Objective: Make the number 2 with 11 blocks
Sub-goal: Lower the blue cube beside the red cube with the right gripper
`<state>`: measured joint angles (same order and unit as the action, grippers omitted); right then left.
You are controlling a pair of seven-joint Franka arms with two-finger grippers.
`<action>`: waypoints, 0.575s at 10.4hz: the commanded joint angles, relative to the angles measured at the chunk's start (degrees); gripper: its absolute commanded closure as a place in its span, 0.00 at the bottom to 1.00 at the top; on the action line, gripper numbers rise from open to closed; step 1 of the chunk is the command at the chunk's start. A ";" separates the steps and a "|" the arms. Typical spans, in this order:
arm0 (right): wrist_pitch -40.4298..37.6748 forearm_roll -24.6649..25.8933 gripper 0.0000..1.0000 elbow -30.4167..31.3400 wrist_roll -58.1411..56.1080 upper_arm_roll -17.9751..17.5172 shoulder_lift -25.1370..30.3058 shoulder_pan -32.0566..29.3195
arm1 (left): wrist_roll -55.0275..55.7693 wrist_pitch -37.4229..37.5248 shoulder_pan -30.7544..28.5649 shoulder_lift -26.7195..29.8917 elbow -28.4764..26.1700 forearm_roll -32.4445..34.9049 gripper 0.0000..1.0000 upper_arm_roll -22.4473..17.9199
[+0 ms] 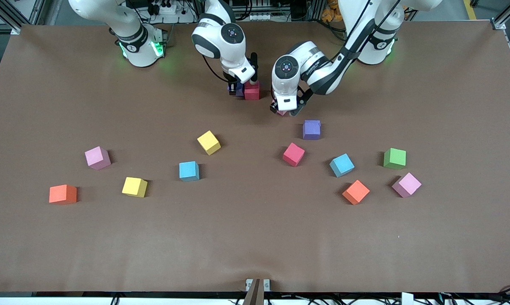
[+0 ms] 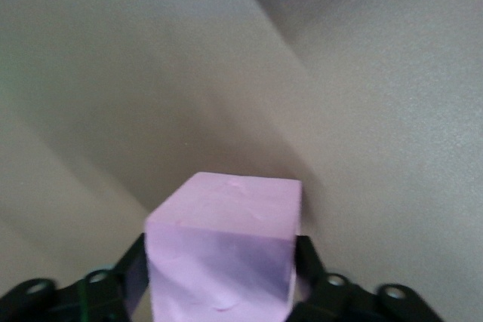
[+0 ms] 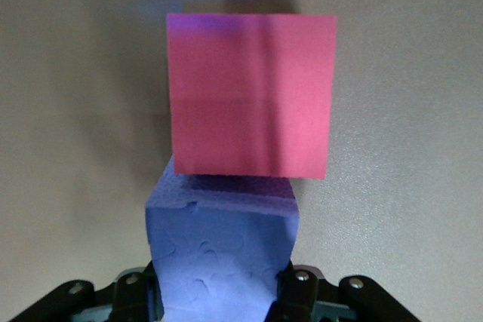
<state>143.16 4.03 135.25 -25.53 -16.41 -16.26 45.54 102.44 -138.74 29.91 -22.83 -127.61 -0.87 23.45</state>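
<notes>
— Where were the cubes seen?
— A matte purple cube (image 3: 223,250) was clamped by the right gripper (image 1: 234,90), touching a red cube (image 1: 252,90).
— And the left gripper (image 1: 282,111)?
— A small pink cube (image 2: 223,250) was flanked by its fingers; a grip could not be confirmed.

Close to the bases we find two cubes side by side. The inner cube (image 1: 237,89) is clamped in the right arm's jaws, and its neighbour (image 1: 252,90) touches it toward the left arm's end. Farther toward that end, a third cube (image 1: 282,112) sits between the left arm's jaws, low at the worktop (image 1: 255,237). A lone cube (image 1: 311,129) lies near it, nearer the camera. Nearer still, we count a right-end cluster (image 1: 188,171) of five scattered cubes and a left-end cluster (image 1: 341,164) of five. A stray cube (image 1: 394,158) lies at the left-end cluster's outer edge, with a corner cube (image 1: 406,184) just nearer the camera.
</notes>
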 commanded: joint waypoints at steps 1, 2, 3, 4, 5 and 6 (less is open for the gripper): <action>-0.08 2.29 1.00 -1.22 1.53 1.46 -0.97 1.04 | -1.28 -1.18 -0.55 -0.55 -0.18 -3.86 0.46 0.45; -0.08 2.38 1.00 -1.22 1.53 1.73 -0.97 1.04 | -0.50 -1.09 -0.72 -0.20 -0.18 -4.05 0.54 0.45; -0.08 2.73 1.00 -1.48 1.53 1.82 -1.15 1.04 | -0.23 -1.18 -0.73 0.24 -0.18 -6.57 0.61 0.36; -0.08 3.00 1.00 -1.66 1.53 1.82 -1.32 1.04 | 0.30 -1.18 -0.81 1.38 -0.18 -10.42 0.62 0.10; -0.08 3.00 1.00 -1.92 1.53 1.82 -1.50 1.04 | 2.13 -1.18 -0.81 2.61 -0.36 -12.03 0.61 0.10; 0.01 3.00 1.00 -2.01 1.62 1.82 -1.85 1.13 | 7.54 -1.18 -0.73 3.05 -0.18 -12.39 0.61 0.10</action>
<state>143.17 5.66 134.41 -25.42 -15.29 -16.97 45.54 105.08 -139.96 29.46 -22.09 -127.24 -11.45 23.25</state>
